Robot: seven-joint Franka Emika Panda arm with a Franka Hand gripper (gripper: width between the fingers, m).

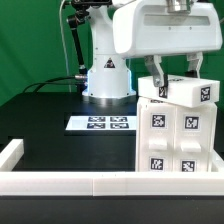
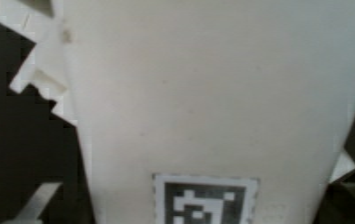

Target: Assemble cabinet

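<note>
The cabinet body [image 1: 175, 140], a large white box with several black-and-white tags on its front, stands at the exterior view's right. A smaller white panel block [image 1: 182, 92] with a tag lies across its top, slightly tilted. My gripper [image 1: 177, 74] comes down from above with one finger on each side of this block, and it looks shut on it. In the wrist view the white panel [image 2: 209, 90] fills the picture, with one tag [image 2: 208, 200] near the edge. Grey fingers [image 2: 37, 203] show only at its sides.
The marker board [image 1: 103, 123] lies flat on the black table in front of the robot base [image 1: 107, 80]. A low white border rail [image 1: 90, 183] runs along the front edge and the left side [image 1: 10, 153].
</note>
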